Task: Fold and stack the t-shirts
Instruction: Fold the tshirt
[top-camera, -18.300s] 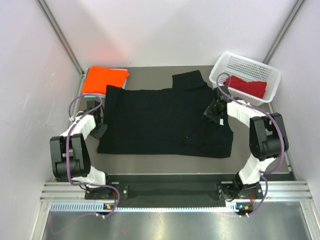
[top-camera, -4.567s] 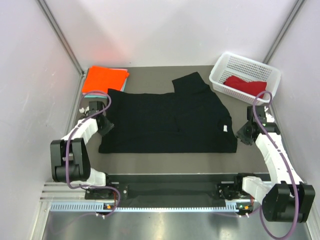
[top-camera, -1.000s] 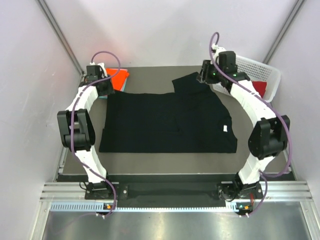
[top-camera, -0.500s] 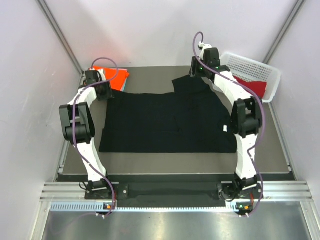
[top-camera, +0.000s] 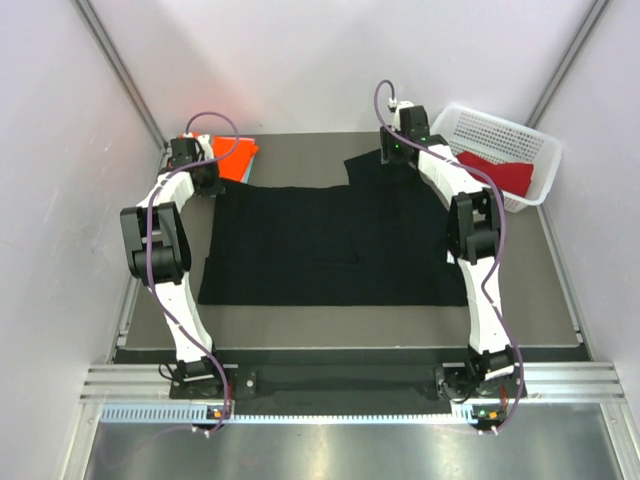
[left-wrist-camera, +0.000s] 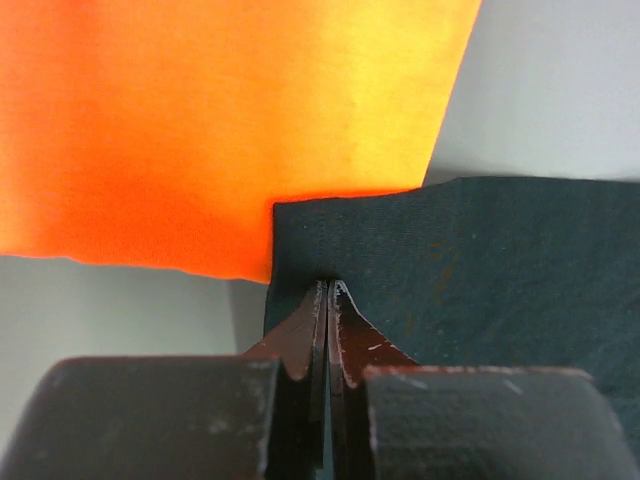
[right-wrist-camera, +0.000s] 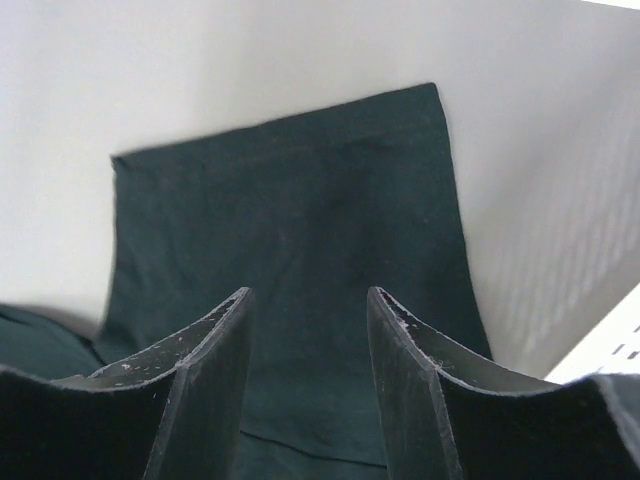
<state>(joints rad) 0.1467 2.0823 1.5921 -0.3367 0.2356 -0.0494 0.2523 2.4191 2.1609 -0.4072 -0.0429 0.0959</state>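
One black t-shirt (top-camera: 330, 245) lies spread flat across the middle of the surface (top-camera: 300, 150), with a folded orange t-shirt (top-camera: 237, 158) at the far left and a red t-shirt (top-camera: 500, 172) in the white basket (top-camera: 500, 125) at the far right. The left claw (left-wrist-camera: 328, 290) has its fingers pressed together at the black shirt's far left corner, just beside the orange one, though I cannot tell whether cloth is caught between them. The right claw (right-wrist-camera: 308, 295) stands apart over the black shirt's far sleeve (right-wrist-camera: 300, 200).
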